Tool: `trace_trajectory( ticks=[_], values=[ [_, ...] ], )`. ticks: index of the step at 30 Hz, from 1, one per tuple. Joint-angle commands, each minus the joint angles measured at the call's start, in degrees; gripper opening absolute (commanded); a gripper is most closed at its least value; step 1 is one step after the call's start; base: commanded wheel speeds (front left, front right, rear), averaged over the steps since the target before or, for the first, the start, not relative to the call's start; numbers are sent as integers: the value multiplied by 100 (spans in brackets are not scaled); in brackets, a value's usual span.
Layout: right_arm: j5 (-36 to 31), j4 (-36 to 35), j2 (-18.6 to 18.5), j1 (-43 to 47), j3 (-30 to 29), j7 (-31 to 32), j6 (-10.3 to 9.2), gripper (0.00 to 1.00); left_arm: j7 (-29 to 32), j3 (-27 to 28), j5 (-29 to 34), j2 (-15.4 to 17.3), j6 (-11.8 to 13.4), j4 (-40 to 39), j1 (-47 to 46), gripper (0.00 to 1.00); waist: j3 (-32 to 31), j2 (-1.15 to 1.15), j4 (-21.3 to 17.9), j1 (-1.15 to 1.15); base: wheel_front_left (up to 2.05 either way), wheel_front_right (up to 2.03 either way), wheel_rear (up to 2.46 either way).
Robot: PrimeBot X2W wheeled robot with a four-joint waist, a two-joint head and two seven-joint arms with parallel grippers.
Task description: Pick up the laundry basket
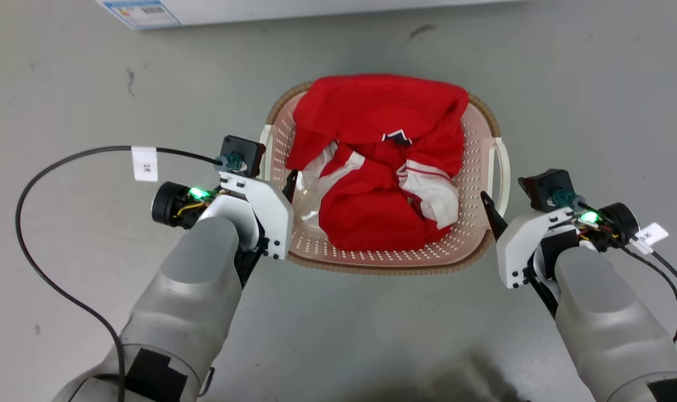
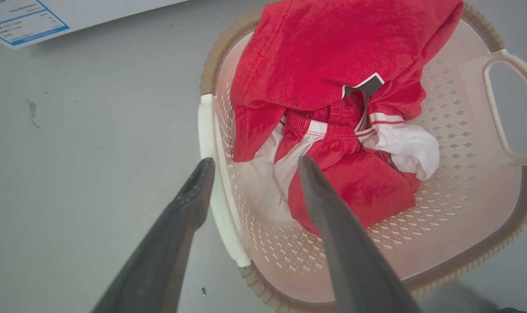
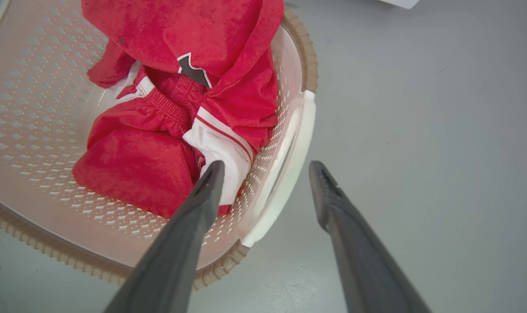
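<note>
A grey, smooth floor [image 1: 567, 84] with a few dark scuffs lies under everything, and at its far edge runs the bottom of a white panel with a blue-bordered printed label [image 1: 143, 12]. Straight ahead of me, between my two forearms, the small oval pale-pink perforated plastic laundry basket with a brown woven-look rim [image 1: 383, 267] stands on that floor, and a heap of crumpled red and white clothing [image 1: 372, 212] lies in it. My left end effector [image 2: 255, 163] has its two long dark fingers spread apart and grips nothing: they straddle the basket's white left handle [image 2: 209, 143], one finger over the bare floor just outside it, the other over the clothing in the basket. I cannot tell whether either finger touches the handle. My right end effector [image 3: 267, 167] is parted just as wide and also empty, set astride the white right handle [image 3: 289, 174], the inner finger above the white cloth in the basket and the outer finger above the floor.
</note>
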Motion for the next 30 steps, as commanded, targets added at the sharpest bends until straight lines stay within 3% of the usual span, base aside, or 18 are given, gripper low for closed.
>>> trace_trajectory(
  ticks=[1,25,26,27,28,29,30],
  values=[
    [76,143,31,-181,20,-8,-6,100,-6,-74,-69,60,-8,52,-137,100,177,0,-19,-1,0,0,0],
    [370,487,108,-713,-123,180,-5,100,-21,-712,-598,130,-9,294,-775,100,1152,0,31,-1,0,0,0],
    [363,490,109,-716,-113,187,-5,58,-17,-758,-580,128,-9,304,-771,100,1163,0,38,-1,0,0,0],
    [357,491,109,-740,-118,157,-5,0,-9,-812,-572,123,-9,310,-775,91,1169,0,43,-1,0,0,0],
    [350,492,107,-758,-114,154,-5,0,-36,-847,-576,123,-9,312,-797,40,1175,0,48,-1,0,0,0],
    [343,493,108,-763,-101,161,-5,0,-57,-876,-586,122,-9,313,-813,0,1175,0,51,-1,0,0,0],
    [347,494,112,-757,-94,170,-4,0,-85,-908,-594,120,-9,319,-812,0,1163,0,54,-1,0,0,0]
  ],
)
